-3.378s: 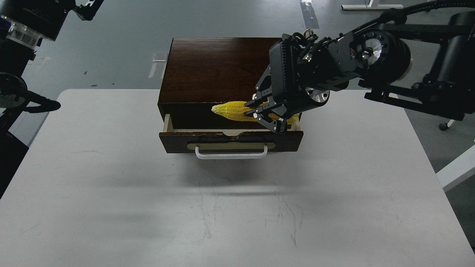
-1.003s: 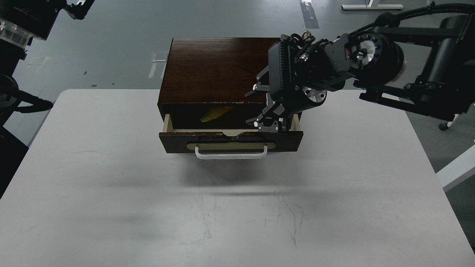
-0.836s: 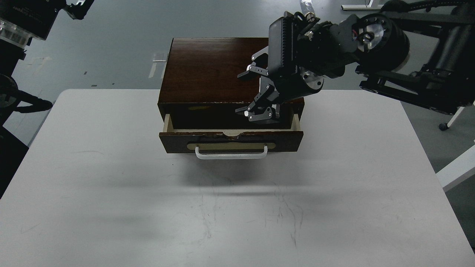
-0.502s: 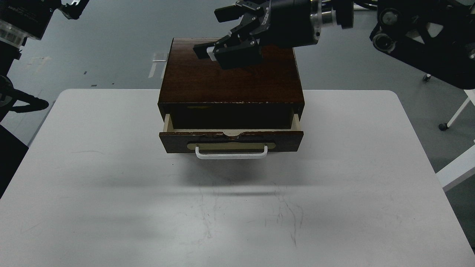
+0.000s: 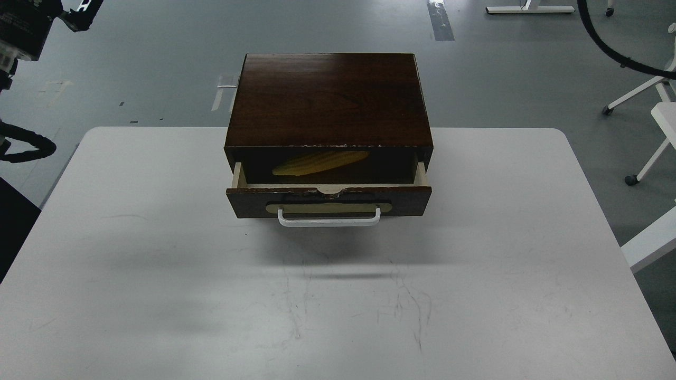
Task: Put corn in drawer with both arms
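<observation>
The dark brown cabinet (image 5: pixel 327 97) stands at the back middle of the white table (image 5: pixel 158 253). Its drawer (image 5: pixel 328 201) is pulled partly open, with a white bar handle (image 5: pixel 328 219) on a beige plate. The yellow corn (image 5: pixel 319 162) lies inside the drawer, left of the middle, tip pointing left, partly in shadow under the cabinet top. My left arm (image 5: pixel 24 24) shows only at the top left corner, far from the drawer. Its far end is cut by the edge, so its fingers cannot be told apart. My right gripper is out of view.
A black cable (image 5: pixel 612 50) curves in at the top right corner. White chair legs with castors (image 5: pixel 641 97) stand on the grey floor to the right, off the table. A white edge (image 5: pixel 652 243) shows at the right.
My right gripper let go of the corn, opened, rose from the drawer, swung up over the cabinet and left the view. The corn now lies in the drawer. The left arm drifted slightly left.
</observation>
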